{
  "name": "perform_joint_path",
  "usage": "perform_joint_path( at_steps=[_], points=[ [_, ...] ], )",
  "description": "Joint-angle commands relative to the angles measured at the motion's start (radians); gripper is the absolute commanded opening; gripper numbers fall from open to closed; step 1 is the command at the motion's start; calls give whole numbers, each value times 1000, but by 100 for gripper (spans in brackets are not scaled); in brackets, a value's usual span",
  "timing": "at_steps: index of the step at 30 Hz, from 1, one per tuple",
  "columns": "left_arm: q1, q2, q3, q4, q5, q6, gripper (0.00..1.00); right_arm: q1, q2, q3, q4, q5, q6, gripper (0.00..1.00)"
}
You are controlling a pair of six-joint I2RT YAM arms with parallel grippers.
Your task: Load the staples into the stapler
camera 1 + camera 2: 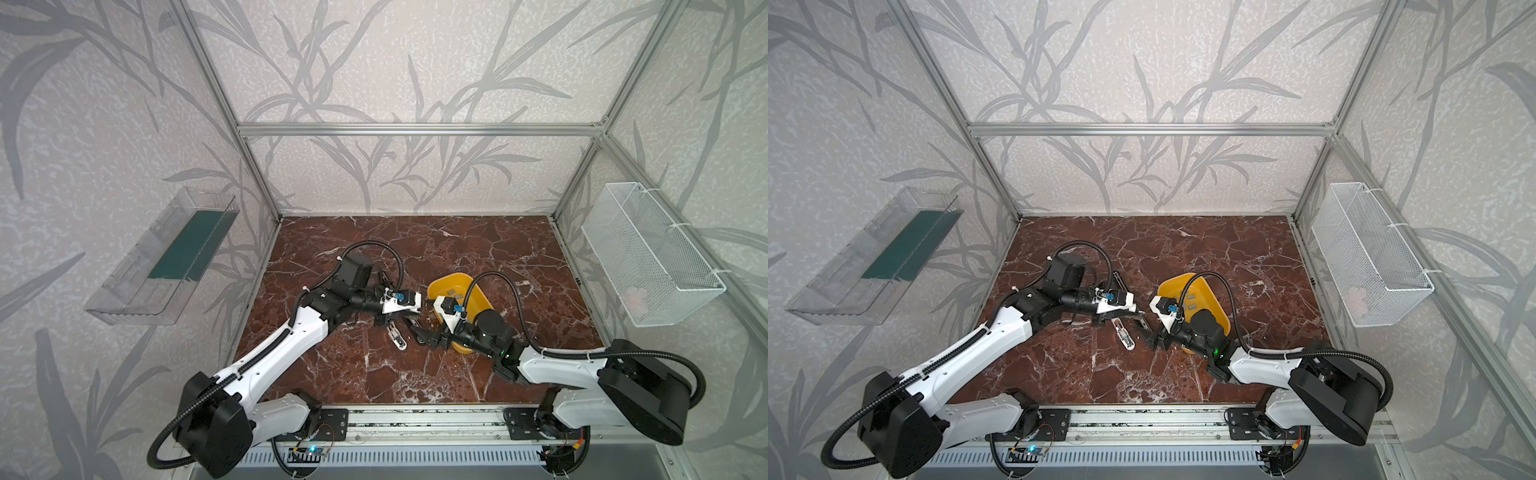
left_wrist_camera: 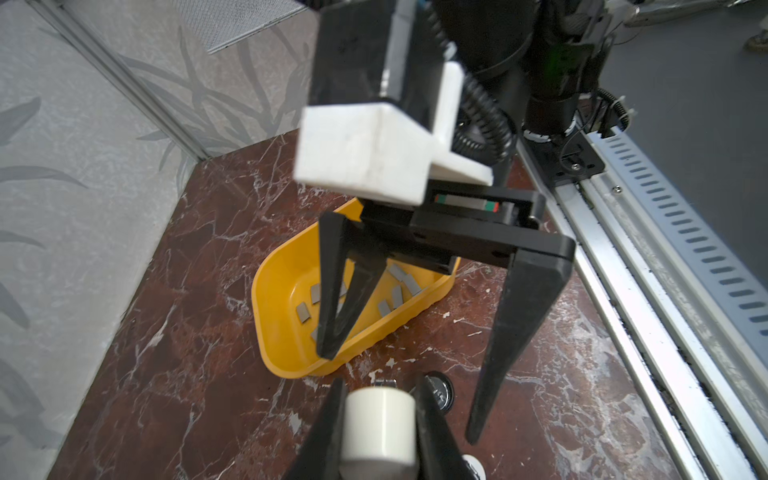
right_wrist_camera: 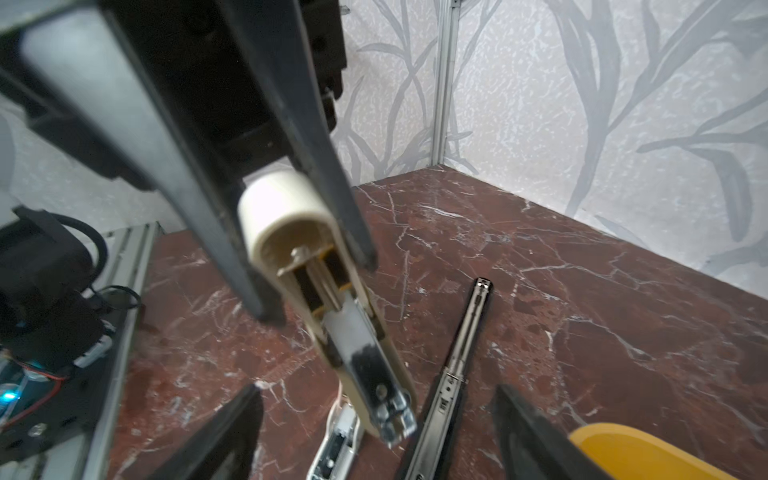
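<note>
A: State of the left gripper (image 2: 381, 384)?

B: Clamped on a cream stapler (image 3: 291, 208), squeezing both flanks near the rounded rear. Holding it raised, underside bared, with spring and metal channel on show and the nose tipped down toward the right gripper (image 3: 377, 390).

A: And that one?

B: Spread wide, fingers (image 2: 519, 311) far apart, facing the left gripper head-on. From the right wrist, seen with the stapler's metal nose hanging in the gap. Touching or not, impossible to tell.

A: Whereabouts of the staples (image 2: 398, 297)?

B: Scattered flat in a yellow tray (image 2: 270, 340), just behind and below the right gripper, partly under that arm's wrist in both top views. Small grey strips, some hidden behind a right finger from the left wrist. Well apart from the left gripper, past the right one. Apart from the stapler too.

A: Further out?

B: Below the meeting point of the two grippers, flat on the marble table (image 2: 187, 353), a white-and-metal piece (image 3: 338, 436). Just beside it, a long thin metal rail (image 3: 465, 353), running away from the right gripper. Near the tray's rim, yet not touching it.
</note>
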Motion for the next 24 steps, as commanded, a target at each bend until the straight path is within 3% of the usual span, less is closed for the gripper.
perform_joint_path(
  at_steps=[1,14,24],
  points=[
    [0,12,33,-75,100,68,0,3,7,25,25,-47,-29,92],
    [-15,7,35,-103,120,101,0,15,43,59,5,-99,-38,71],
    [-17,3,32,-98,126,100,0,28,70,91,-30,-134,-41,63]
  ],
)
